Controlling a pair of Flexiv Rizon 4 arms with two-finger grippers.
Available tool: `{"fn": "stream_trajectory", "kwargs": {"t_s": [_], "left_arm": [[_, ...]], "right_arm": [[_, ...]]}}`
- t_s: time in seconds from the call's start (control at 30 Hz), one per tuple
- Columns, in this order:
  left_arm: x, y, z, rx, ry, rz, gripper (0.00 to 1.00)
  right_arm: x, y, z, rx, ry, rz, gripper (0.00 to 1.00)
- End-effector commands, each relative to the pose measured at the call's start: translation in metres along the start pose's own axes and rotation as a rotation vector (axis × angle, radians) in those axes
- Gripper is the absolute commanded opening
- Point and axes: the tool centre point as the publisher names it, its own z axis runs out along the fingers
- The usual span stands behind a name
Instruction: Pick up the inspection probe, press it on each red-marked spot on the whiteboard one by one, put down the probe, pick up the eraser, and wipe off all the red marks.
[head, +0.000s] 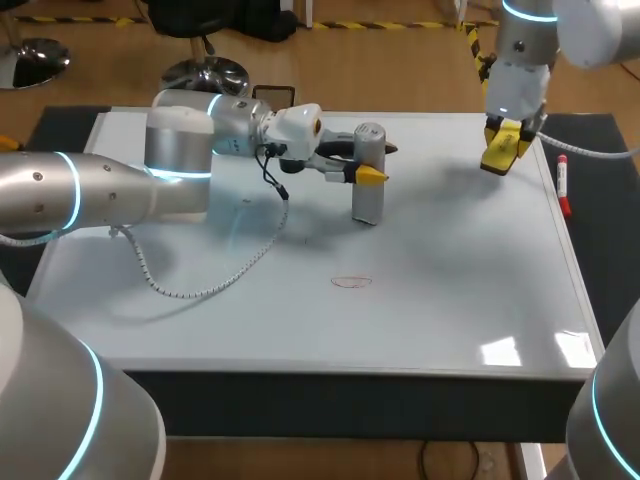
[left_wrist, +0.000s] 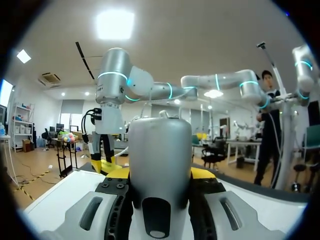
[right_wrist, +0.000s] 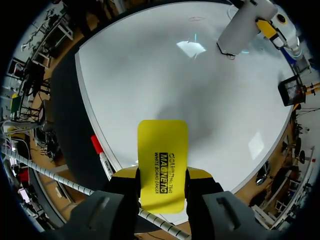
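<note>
The left gripper (head: 368, 174) grips the probe (head: 368, 205), and the right gripper (right_wrist: 162, 182) grips the eraser (right_wrist: 162, 150). It looks like probing time: next, press the probe on the near red mark (head: 351, 282).

**Table** (head: 602, 262): dark top, showing as strips at the left and right of the board and at the far left corner.

**Whiteboard** (head: 455, 300): large white panel lying flat on the table and covering most of it; glossy, with pale frame edges.

**Red mark** (head: 351, 282): one thin oval outline drawn on the board, middle, slightly toward the near side.

**Marker pen** (head: 564, 187): white barrel, red cap at its near end; lies along the board's right edge, far half.

**Cable** (head: 215, 275): pale cord trailing in a loop over the left half.

**Inspection probe** (head: 368, 188): silver-grey, upright, far-middle, lower end at the board's surface.
</note>
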Motion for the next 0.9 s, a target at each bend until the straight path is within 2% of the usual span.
{"fn": "stream_trajectory", "kwargs": {"t_s": [0.03, 0.43, 0.77, 0.9], "left_arm": [[0.0, 0.005, -0.002, 0.003, 0.0, -0.001, 0.0], [0.003, 0.003, -0.003, -0.002, -0.001, 0.002, 0.0], [0.007, -0.035, -0.005, 0.011, -0.01, 0.043, 0.0], [0.008, -0.044, -0.011, 0.012, -0.022, 0.049, 0.0]], "right_arm": [[0.0, -0.001, -0.001, 0.001, 0.004, -0.001, 0.0], [0.0, -0.001, -0.001, 0.001, 0.004, -0.001, 0.0], [0.0, -0.001, -0.001, 0.001, 0.004, -0.001, 0.0], [0.0, -0.001, -0.001, 0.001, 0.004, -0.001, 0.0]]}}
